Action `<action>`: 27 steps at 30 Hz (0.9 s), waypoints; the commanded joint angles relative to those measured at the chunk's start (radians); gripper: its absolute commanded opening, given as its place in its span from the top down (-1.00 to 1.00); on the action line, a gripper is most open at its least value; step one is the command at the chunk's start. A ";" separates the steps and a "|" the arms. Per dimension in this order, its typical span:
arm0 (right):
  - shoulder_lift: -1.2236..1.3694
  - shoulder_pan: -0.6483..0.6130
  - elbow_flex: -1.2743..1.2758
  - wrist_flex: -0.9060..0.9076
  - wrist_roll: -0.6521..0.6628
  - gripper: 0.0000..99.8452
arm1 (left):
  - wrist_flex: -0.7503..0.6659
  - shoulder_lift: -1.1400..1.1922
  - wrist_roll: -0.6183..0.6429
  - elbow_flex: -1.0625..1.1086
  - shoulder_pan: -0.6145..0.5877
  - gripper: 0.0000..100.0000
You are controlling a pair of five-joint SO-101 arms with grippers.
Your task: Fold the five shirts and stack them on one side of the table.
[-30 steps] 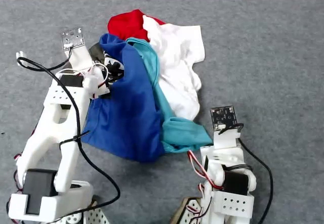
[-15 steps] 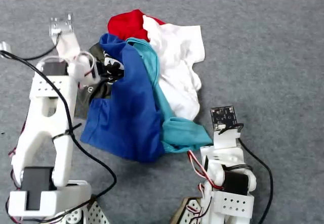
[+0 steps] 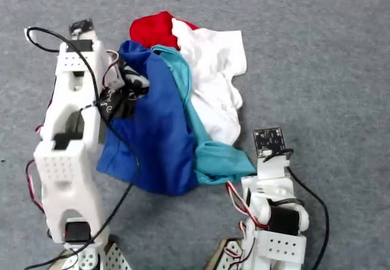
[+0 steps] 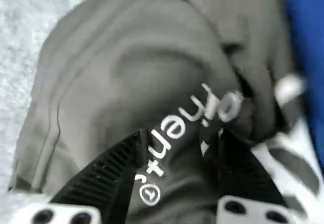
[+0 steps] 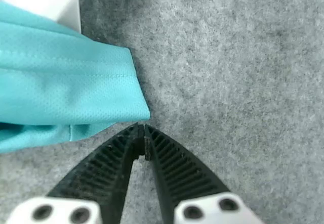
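My left gripper: jaws part-spread, not yet gripping, over bunched dark grey shirt at pile's edge, blue shirt overlapping it. My right gripper: jaws together, empty, tips just beside teal shirt hem on grey table. White shirt, red shirt heaped beyond.

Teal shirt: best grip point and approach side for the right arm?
Likely the teal shirt by its hemmed corner, flat on the table ahead of the right gripper. Come from the bare side: that edge lies free; the rest bunches against the blue shirt.
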 commanded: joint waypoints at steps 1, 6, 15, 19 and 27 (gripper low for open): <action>-0.102 -0.010 0.002 0.003 -0.008 0.99 | 0.064 0.125 0.075 -0.213 -0.058 0.56; -0.102 -0.010 0.002 0.003 -0.008 0.99 | 0.201 0.277 0.084 -0.431 -0.115 0.96; -0.102 -0.010 0.002 0.003 -0.008 0.99 | 0.362 0.337 0.009 -0.724 -0.189 0.97; -0.102 -0.010 0.002 0.003 -0.008 0.99 | 0.362 0.220 -0.077 -0.764 -0.222 0.97; -0.104 -0.016 0.002 0.003 -0.009 0.99 | 0.362 -0.165 -0.109 -0.766 -0.204 0.97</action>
